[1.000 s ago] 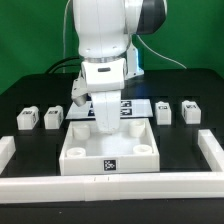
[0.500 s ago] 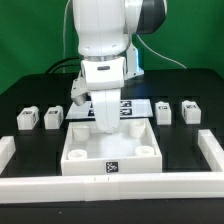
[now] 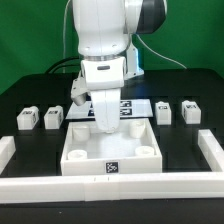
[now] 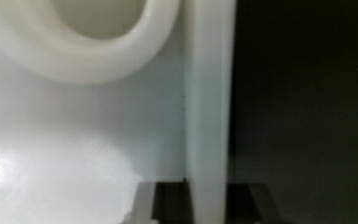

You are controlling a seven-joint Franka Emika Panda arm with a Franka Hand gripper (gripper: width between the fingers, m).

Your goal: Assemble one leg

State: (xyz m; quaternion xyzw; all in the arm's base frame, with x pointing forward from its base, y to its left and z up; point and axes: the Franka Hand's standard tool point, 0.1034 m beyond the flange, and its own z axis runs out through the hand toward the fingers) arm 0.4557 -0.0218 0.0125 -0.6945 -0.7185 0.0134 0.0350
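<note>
Four legs, small white blocks with tags, stand on the black table: two on the exterior view's left [image 3: 27, 118] [image 3: 54, 117] and two on the right [image 3: 164, 111] [image 3: 189, 110]. The large white tray-like piece [image 3: 140, 135] with round corner sockets lies in the middle. My gripper [image 3: 105, 125] is down at the tray's far wall. In the wrist view the wall [image 4: 208, 100] runs between my two dark fingers [image 4: 167, 205], which press against it on both sides, beside a round socket [image 4: 96, 35]. No leg is held.
The marker board [image 3: 135, 107] lies just behind the tray, partly hidden by the arm. A low white U-shaped fence borders the table at the left [image 3: 5, 150], front [image 3: 60, 187] and right [image 3: 214, 150].
</note>
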